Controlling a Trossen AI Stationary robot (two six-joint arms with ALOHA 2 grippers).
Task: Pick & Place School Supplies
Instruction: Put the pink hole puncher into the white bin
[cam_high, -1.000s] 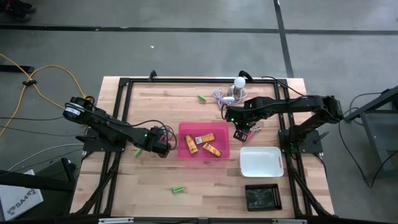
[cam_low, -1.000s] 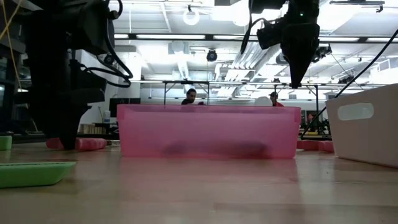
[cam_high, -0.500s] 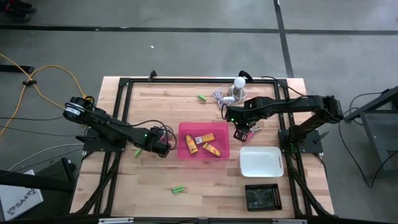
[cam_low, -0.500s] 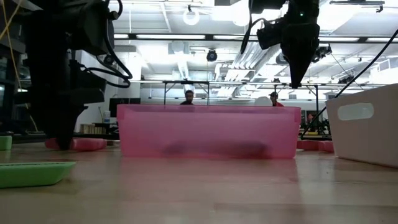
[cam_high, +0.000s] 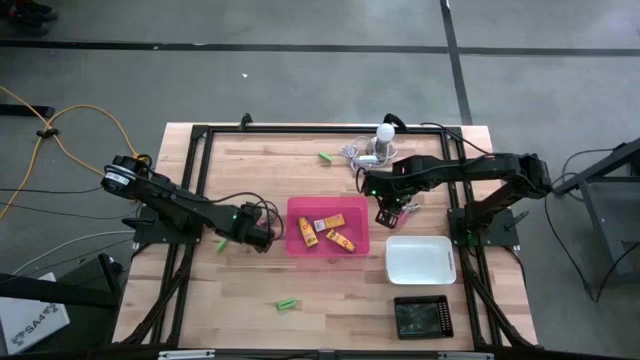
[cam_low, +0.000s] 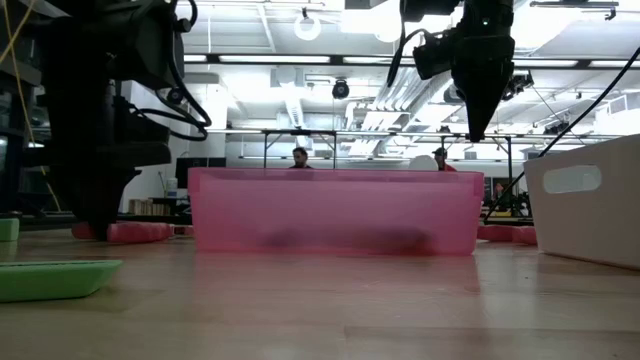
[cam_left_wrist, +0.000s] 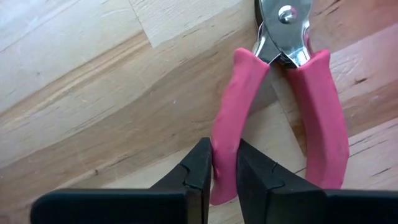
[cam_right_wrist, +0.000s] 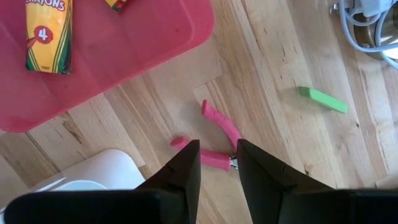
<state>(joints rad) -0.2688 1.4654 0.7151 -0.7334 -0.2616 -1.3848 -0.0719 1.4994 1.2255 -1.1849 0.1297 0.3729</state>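
The left gripper (cam_left_wrist: 224, 171) is seen low over the bench (cam_high: 250, 290), at about 9 o'clock of the pink tray (cam_high: 300, 245), with its fingers (cam_left_wrist: 198, 168) pinched narrowly on one pink handle of the left pink-handled tool (cam_left_wrist: 273, 106). That tool lies flat on the wood, its metal pivot pointing away from the gripper and its second handle free just beside the held one.

The right gripper (cam_right_wrist: 217, 165) is held above the bench at about 2 o'clock of the pink tray, its fingers parted a moderate way and nothing held between them. Directly below it the second pink-handled tool (cam_right_wrist: 219, 134) is seen lying on the wood.

Three yellow-orange crayon boxes (cam_high: 330, 222) are seen inside the pink tray. Green sticks are scattered on the bench: one (cam_high: 325, 157) at 12 o'clock of the tray, one (cam_high: 287, 303) at 7 o'clock, and one (cam_high: 222, 243) beside the left arm.

The white tray (cam_high: 420, 260) is placed at 4 o'clock of the pink tray, with the black tray (cam_high: 422, 317) beyond it in the same direction.
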